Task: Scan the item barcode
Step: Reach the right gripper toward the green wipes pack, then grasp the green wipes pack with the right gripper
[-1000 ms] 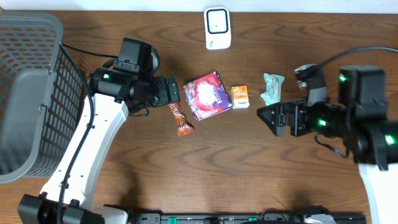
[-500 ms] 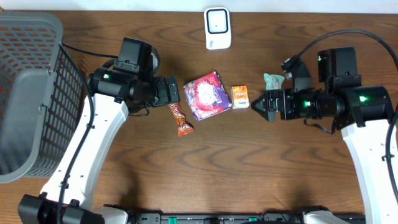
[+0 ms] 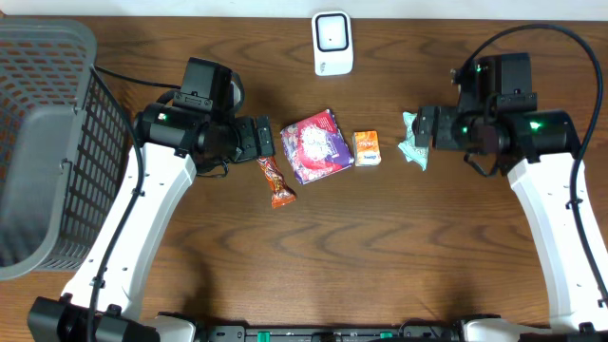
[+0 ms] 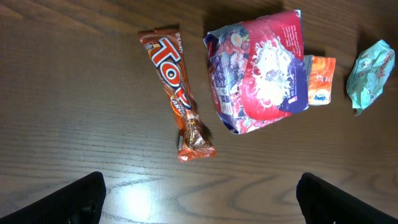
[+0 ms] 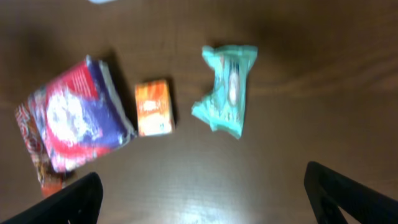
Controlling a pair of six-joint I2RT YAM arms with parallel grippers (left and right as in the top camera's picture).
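Overhead, your four items lie in a row mid-surface: from left, a bar, a bag, a box and a teal packet. The bag and box touch. The packet lies apart to the right, and the bar lies angled just left of the bag. The scanner stands at the far edge, beyond the bag. Your right tool hangs over the packet, released, fingers spread wide and grasping nothing. Its wrist view is blurred but shows packet, box and bag lying below. Your left tool sits by the far end of the bar, likewise released and empty. A basket stands at the left edge.
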